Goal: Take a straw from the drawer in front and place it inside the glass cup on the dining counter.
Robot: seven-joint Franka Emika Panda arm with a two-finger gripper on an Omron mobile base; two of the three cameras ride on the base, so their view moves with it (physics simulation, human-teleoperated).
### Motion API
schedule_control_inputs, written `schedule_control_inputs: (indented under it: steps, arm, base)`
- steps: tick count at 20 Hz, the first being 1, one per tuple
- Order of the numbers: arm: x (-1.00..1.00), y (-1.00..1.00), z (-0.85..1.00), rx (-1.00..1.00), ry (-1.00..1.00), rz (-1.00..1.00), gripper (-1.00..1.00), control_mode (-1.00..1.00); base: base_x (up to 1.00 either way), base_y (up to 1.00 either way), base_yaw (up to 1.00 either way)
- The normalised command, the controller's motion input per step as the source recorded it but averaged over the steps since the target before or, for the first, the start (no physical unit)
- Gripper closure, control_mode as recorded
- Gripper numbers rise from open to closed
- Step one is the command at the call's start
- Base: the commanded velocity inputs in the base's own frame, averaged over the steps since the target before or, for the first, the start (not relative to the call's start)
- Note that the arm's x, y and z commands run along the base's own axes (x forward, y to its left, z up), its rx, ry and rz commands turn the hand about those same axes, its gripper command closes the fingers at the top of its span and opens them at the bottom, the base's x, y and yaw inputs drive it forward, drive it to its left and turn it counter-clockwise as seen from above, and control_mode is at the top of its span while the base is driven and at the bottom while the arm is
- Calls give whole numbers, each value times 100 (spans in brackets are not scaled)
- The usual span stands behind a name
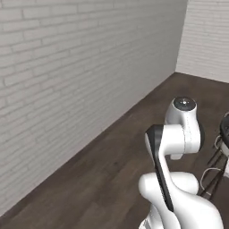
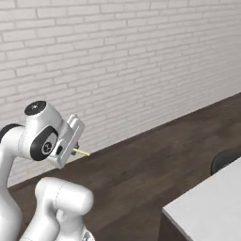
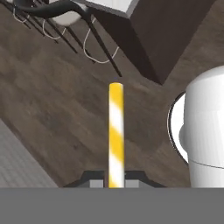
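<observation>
Holding the straw (image 3: 116, 135) between them, the jaws are clenched on its lower end; in the hand view the straw rises straight from the two dark finger tips (image 3: 97, 183), with yellow and white stripes along it; in the right base view the gripper (image 2: 75, 150) is folded back close to the arm's upper joints, and the straw (image 2: 82, 152) sticks out from it as a short yellow stub pointing to the right, toward the white brick wall (image 2: 132, 61); the straw is in the air, touching nothing except the jaws.

A corner of the dining counter (image 2: 207, 207) shows at the lower right of the right base view, with white tabletop and dark brown side, well apart from the gripper; the same corner (image 3: 148, 35) appears at the top of the hand view, beyond the tip of the straw; beside it, a chair (image 3: 65, 13) with thin dark legs stands on the dark wood floor (image 3: 57, 109); in the left base view the arm (image 1: 179, 134) is bent over itself near the base, and dark thin legs of a chair (image 1: 219, 165) show at the right edge.
</observation>
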Motion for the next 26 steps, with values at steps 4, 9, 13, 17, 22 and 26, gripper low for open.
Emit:
schedule_control_inputs:
  steps: [4,9,13,17,22,26]
  arm:
    - [0,0,0,0,0,0,100,100]
    - [0,0,0,0,0,0,100,100]
    - [0,0,0,0,0,0,100,100]
    - [0,0,0,0,0,0,100,100]
    - [0,0,0,0,0,0,100,100]
    - [0,0,0,0,0,0,100,100]
  base:
    - [100,24,-58]
    - [100,14,-58]
    - [100,9,-56]
    - [100,6,-51]
    - [100,8,-45]
    - [100,14,-44]
